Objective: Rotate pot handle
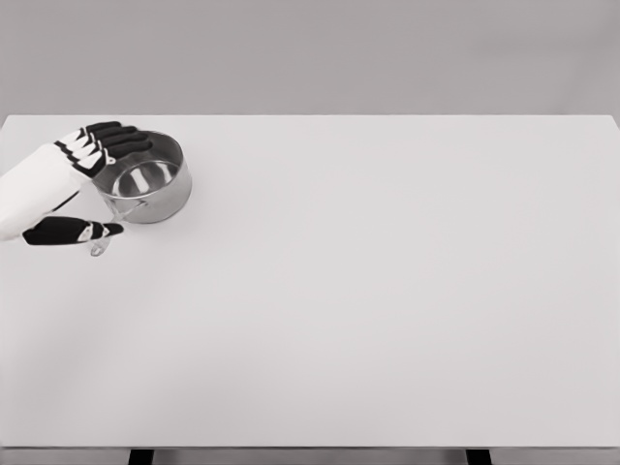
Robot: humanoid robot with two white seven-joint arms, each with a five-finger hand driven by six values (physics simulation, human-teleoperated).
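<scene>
A small shiny steel pot (150, 184) stands upright on the white table (368, 291) at the far left. Its handle (101, 242) points toward the front left and is mostly hidden under my thumb. My left hand (92, 184) comes in from the left edge. Its black-tipped fingers (121, 139) lie spread over the pot's back left rim, and the thumb (70, 231) lies over the handle. The fingers are spread and do not close around the pot. The right hand is out of view.
The table's left edge runs close to the pot and the hand. Two dark table legs (140, 456) show at the bottom edge. A plain grey wall stands behind the table.
</scene>
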